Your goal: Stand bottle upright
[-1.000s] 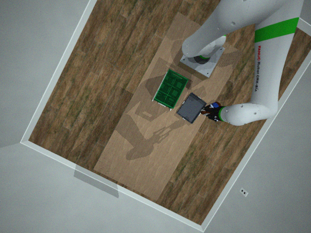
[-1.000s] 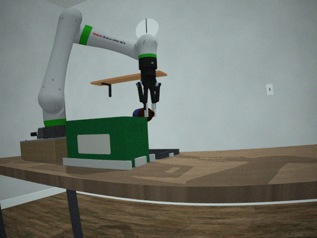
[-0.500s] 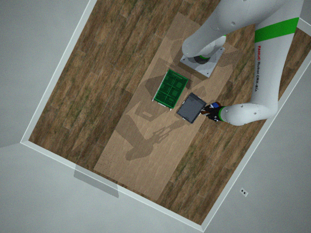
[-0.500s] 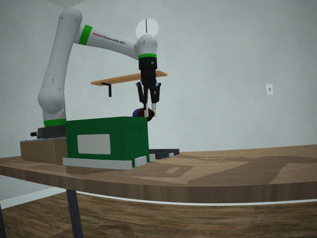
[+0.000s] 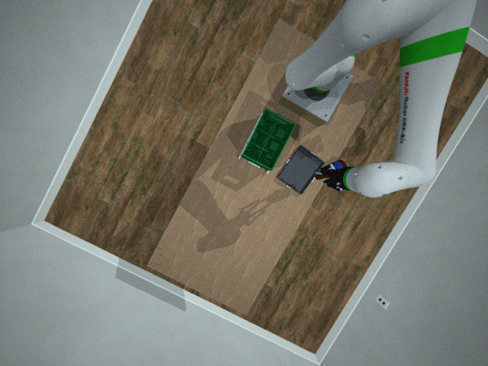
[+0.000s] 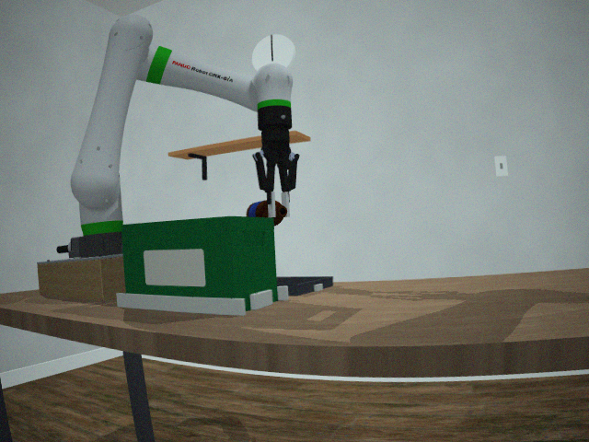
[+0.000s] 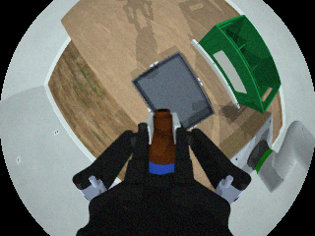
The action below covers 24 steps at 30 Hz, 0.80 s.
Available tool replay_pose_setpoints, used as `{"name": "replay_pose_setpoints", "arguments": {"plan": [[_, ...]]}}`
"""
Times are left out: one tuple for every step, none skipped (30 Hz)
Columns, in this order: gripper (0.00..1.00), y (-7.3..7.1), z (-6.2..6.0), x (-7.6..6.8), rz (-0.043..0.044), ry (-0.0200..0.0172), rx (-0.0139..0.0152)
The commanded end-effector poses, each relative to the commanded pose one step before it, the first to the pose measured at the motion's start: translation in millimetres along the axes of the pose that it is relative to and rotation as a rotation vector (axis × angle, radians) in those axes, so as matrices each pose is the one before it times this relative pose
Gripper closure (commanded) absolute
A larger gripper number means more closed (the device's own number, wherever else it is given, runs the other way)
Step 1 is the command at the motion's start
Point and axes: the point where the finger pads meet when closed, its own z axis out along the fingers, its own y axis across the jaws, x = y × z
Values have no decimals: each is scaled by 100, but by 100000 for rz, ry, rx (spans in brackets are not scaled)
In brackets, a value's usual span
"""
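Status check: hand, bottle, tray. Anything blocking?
Hand shut on the brown bottle, carried lying sideways, high above the table. Grey tray below, bare, bottle not yet upright. Green crate beside the tray, nothing in the path.

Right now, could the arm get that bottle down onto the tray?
Probably yes. The gripper holds the bottle sideways in the air by the tray's edge, nothing beneath. The crate stands aside.
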Motion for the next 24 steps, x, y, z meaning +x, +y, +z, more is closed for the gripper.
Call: {"name": "replay_pose_setpoints", "arguments": {"plan": [[100, -7, -16, 6, 26, 272, 4], [100, 6, 3, -2, 13, 181, -26], [100, 7, 4, -2, 16, 228, -32], [100, 8, 5, -2, 19, 278, -37], [100, 9, 6, -3, 22, 328, -42], [100, 10, 6, -3, 24, 378, -47], [100, 11, 6, -4, 26, 428, -50], [100, 12, 6, -5, 27, 475, -51], [100, 12, 6, -5, 27, 521, -52], [100, 0, 0, 0, 0, 0, 0], [100, 0, 0, 0, 0, 0, 0], [100, 12, 6, -6, 27, 563, -51], [100, 11, 5, -7, 26, 601, -48], [100, 10, 4, -8, 24, 635, -44], [100, 9, 3, -8, 21, 665, -38], [100, 8, 2, -9, 18, 689, -31], [100, 6, 1, -10, 15, 708, -23], [100, 4, -1, -11, 11, 721, -14], [100, 2, -2, -12, 7, 728, -5], [100, 0, -4, -12, 3, 730, 4], [100, -2, -5, -13, -2, 725, 14], [100, -4, -7, -14, -6, 715, 23], [100, -6, -8, -14, -10, 699, 31], [100, -7, -9, -14, -13, 678, 39]]}}
